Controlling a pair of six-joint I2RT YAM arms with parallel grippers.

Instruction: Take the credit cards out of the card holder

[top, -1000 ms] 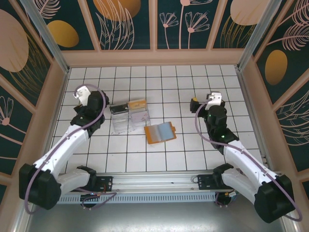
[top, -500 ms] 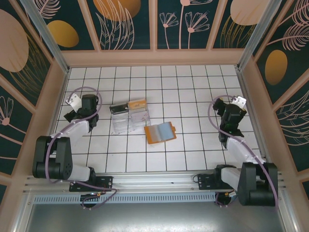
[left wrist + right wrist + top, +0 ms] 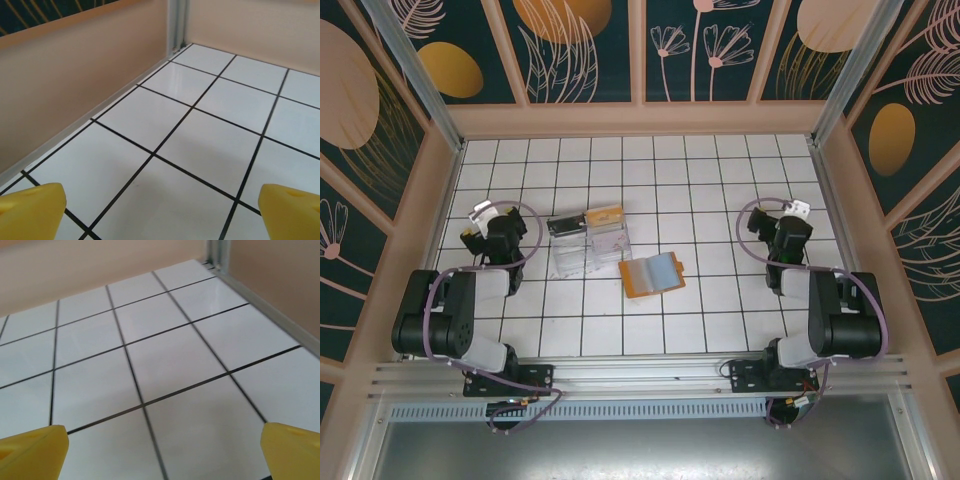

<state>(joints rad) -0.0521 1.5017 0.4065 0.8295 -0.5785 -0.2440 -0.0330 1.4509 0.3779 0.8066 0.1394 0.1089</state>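
Card holder open flat, orange-brown, grey-blue pockets

The white gridded desk carries an open orange-brown card holder near its middle, with a clear plastic tray just beside it.

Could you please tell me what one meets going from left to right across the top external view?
left gripper → clear tray → card holder → right gripper
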